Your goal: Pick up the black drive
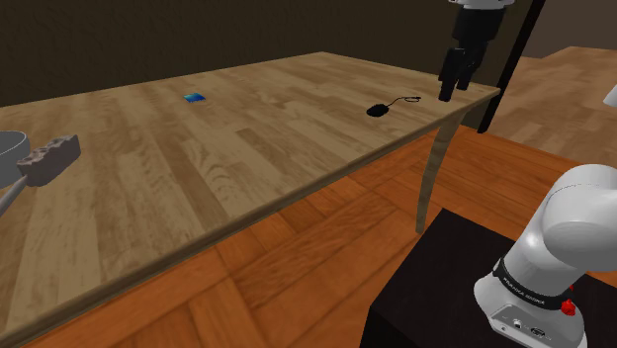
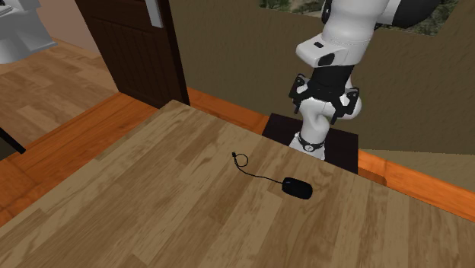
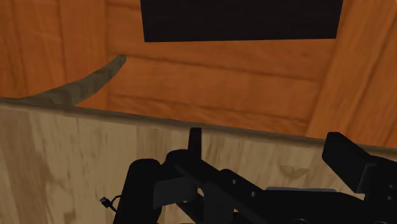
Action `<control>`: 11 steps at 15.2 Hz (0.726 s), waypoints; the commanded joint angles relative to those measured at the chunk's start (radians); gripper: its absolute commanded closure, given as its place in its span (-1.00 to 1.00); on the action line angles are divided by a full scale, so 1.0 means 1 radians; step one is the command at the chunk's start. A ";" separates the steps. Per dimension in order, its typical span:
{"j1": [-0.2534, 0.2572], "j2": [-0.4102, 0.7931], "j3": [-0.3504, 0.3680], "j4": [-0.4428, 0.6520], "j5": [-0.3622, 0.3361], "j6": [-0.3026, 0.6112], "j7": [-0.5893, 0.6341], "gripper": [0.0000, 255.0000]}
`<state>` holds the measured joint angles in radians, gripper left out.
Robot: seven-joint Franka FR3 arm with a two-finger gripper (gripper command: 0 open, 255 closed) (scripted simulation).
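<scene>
The black drive (image 1: 377, 110) is a small oval body with a thin looped cord, lying on the wooden table (image 1: 247, 148) near its right end. From the second exterior view the drive (image 2: 297, 187) lies close to the table edge that faces the arm. My gripper (image 1: 449, 87) hangs above that edge, to the right of the drive and apart from it. In the wrist view my fingers (image 3: 144, 181) stand apart with nothing between them, and the cord's looped end (image 3: 105, 202) shows on the table just beside them.
A small blue object (image 1: 194, 97) lies further left on the table. A grey toothed block (image 1: 47, 158) and a grey bowl (image 1: 10, 148) sit at the far left. A curved table leg (image 1: 435, 168) and my black stand (image 1: 445, 287) are below; a dark door (image 2: 133, 46) stands behind.
</scene>
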<state>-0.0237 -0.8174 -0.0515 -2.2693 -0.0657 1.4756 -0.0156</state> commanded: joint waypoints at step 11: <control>0.099 0.266 -0.265 0.148 -0.120 0.130 -0.540 -1.00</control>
<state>0.0644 -0.5886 -0.2863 -2.1473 -0.1774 1.5917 -0.4904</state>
